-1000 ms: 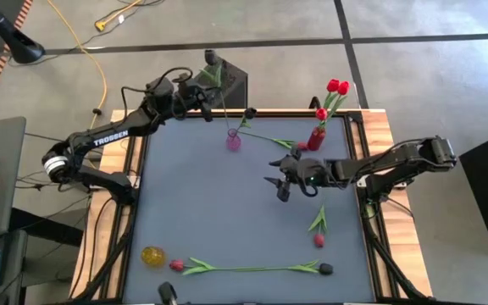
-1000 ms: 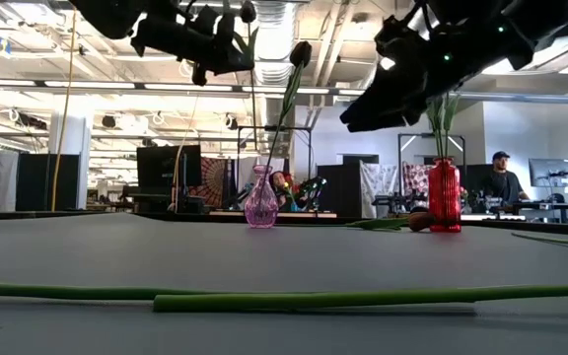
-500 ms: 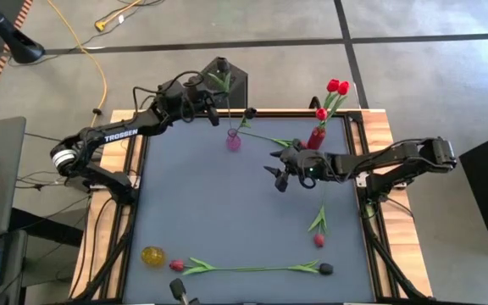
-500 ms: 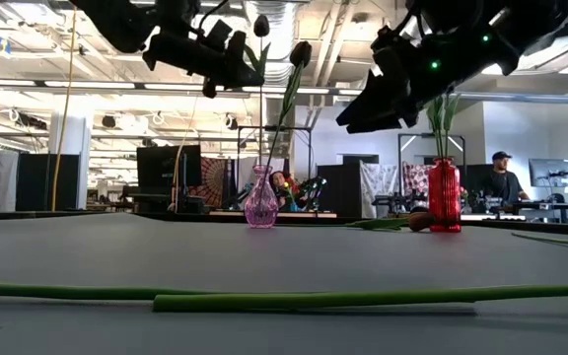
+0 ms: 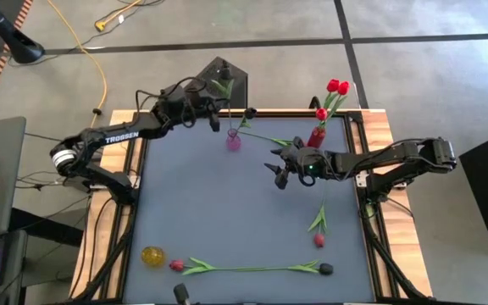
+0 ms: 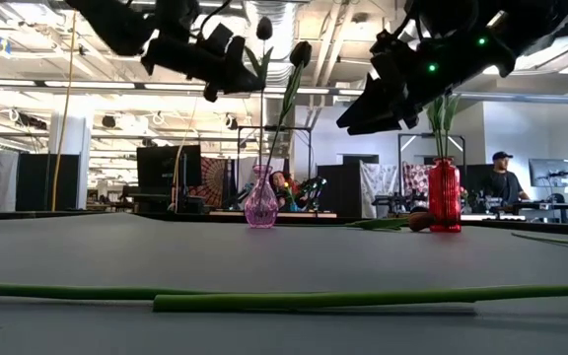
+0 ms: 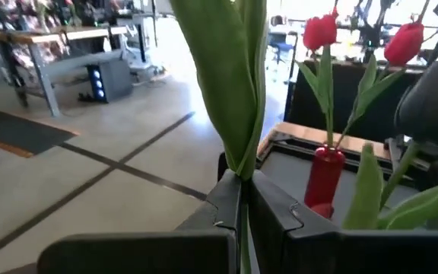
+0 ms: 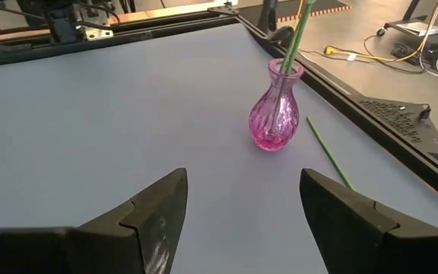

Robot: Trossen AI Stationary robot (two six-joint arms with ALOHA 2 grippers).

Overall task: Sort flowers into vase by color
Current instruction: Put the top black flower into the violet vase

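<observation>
Currently a dark tulip is pinched by its stem in the fully closed left gripper, high above the table's far edge near the pink vase, with the stem end already in the narrow neck and being lowered. The right gripper, spread wide and empty, hovers mid-table. The right wrist view shows the vase neck with another stem already in it.
</observation>
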